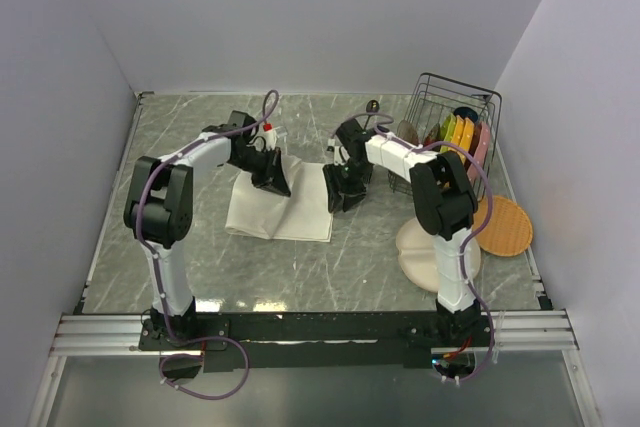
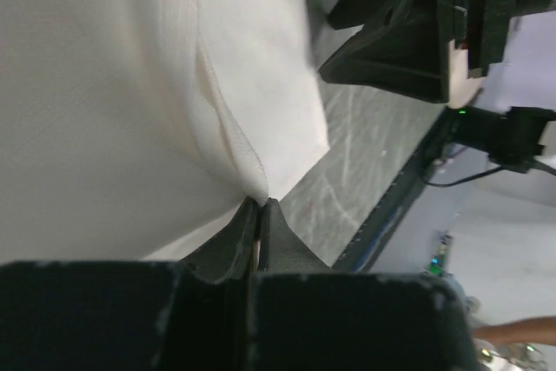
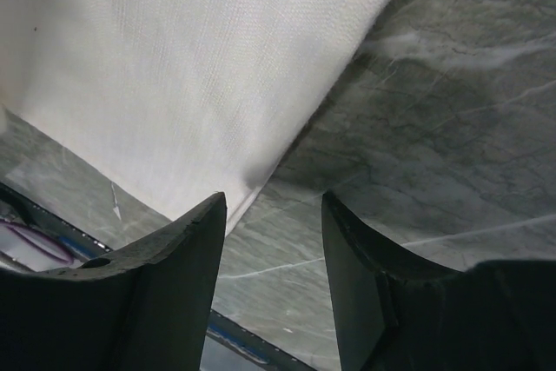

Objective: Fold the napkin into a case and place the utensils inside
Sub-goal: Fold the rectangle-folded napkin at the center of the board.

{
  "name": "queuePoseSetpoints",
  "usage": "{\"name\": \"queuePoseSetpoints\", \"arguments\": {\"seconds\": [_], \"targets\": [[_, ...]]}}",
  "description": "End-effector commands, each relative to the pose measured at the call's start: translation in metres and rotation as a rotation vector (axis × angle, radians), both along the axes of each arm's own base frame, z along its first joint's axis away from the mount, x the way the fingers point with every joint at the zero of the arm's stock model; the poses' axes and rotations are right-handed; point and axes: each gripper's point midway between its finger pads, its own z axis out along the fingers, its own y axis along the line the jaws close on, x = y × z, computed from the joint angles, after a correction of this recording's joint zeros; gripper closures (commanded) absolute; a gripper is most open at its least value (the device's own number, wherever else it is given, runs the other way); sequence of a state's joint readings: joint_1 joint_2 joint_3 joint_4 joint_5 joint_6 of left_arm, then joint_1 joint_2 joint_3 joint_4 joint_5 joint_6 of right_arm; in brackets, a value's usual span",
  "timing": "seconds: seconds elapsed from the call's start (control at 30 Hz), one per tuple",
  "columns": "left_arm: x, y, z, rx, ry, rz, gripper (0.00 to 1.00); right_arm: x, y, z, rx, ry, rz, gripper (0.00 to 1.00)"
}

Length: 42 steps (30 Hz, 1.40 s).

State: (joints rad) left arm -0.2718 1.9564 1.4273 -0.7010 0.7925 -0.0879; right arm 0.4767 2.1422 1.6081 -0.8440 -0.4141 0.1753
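The napkin [image 1: 280, 209] lies on the grey marbled desk [image 1: 200, 247], well to the left of the wire dish rack [image 1: 440, 97] and a little nearer to the arm bases than the rack is. It is not yet a narrow case. It shows as a broad cream cloth with a crease down its middle, and the edge on the rack's side lies flat on the desk.

The left gripper [image 2: 258, 210] is over the middle of the napkin. Its fingers [image 2: 287, 245] are pressed together on a pinch of the cloth. In the left wrist view the fabric runs up into a puckered ridge that ends right at the fingertips.

The right gripper [image 3: 274, 215] is low at the napkin's corner on the rack's side, between cloth and rack. Its fingers [image 3: 187, 249] stand apart with bare desk in the gap. The napkin's edge ends just beside one of them, and whether it touches that finger cannot be told.

The rack holds colourful plates [image 1: 462, 132] on edge. A small dark spoon [image 1: 372, 105], as far as so small a shape can be read, pokes up just beside the rack's far left corner. On the near side of the rack lie a beige divided plate [image 1: 415, 247], partly under the right arm, and a round orange waffle-textured disc [image 1: 505, 225].
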Motion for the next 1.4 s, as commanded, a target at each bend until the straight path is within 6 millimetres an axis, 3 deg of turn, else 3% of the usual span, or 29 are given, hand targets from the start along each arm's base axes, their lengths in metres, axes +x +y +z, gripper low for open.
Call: {"name": "queuePoseSetpoints", "arguments": {"seconds": [0.0,0.27,0.67,0.8,0.83,0.93,1.03,1.07,1.13,1.2,1.23,1.27,1.37], "targets": [[-0.003,-0.035,0.021,-0.188,0.076,0.003,0.99,0.000,-0.006,0.023,0.035,-0.032,-0.042,0.44],[-0.011,-0.056,0.028,-0.284,0.178,0.014,0.99,-0.003,-0.007,0.031,0.058,-0.043,-0.063,0.50],[0.010,-0.073,0.024,-0.359,0.225,0.072,0.99,-0.001,-0.008,0.044,0.077,-0.072,-0.053,0.53],[0.014,-0.076,0.020,-0.371,0.232,0.086,0.99,0.012,-0.003,0.053,0.119,-0.105,-0.070,0.53],[0.015,-0.076,0.020,-0.374,0.244,0.099,0.96,0.015,-0.002,0.054,0.126,-0.110,-0.074,0.53],[0.014,-0.078,0.023,-0.404,0.256,0.088,0.67,0.026,0.000,0.060,0.140,-0.133,-0.080,0.49],[0.010,-0.059,0.036,-0.417,0.219,0.065,0.51,0.033,-0.001,0.068,0.144,-0.158,-0.070,0.47],[0.015,-0.042,0.038,-0.423,0.201,0.093,0.47,0.035,-0.002,0.069,0.142,-0.163,-0.070,0.47],[0.017,-0.023,0.061,-0.442,0.100,0.080,0.40,0.039,-0.001,0.073,0.150,-0.172,-0.070,0.46],[0.034,0.003,0.075,-0.416,-0.057,0.080,0.39,0.048,0.001,0.079,0.158,-0.200,-0.075,0.47],[0.029,0.012,0.073,-0.383,-0.029,0.089,0.38,0.052,0.003,0.079,0.163,-0.208,-0.076,0.47],[0.037,0.022,0.081,-0.368,-0.085,0.083,0.38,0.058,0.003,0.080,0.150,-0.231,-0.081,0.49],[0.032,0.046,0.069,-0.260,-0.190,0.019,0.39,0.084,0.004,0.090,0.104,-0.318,-0.071,0.54]]}}
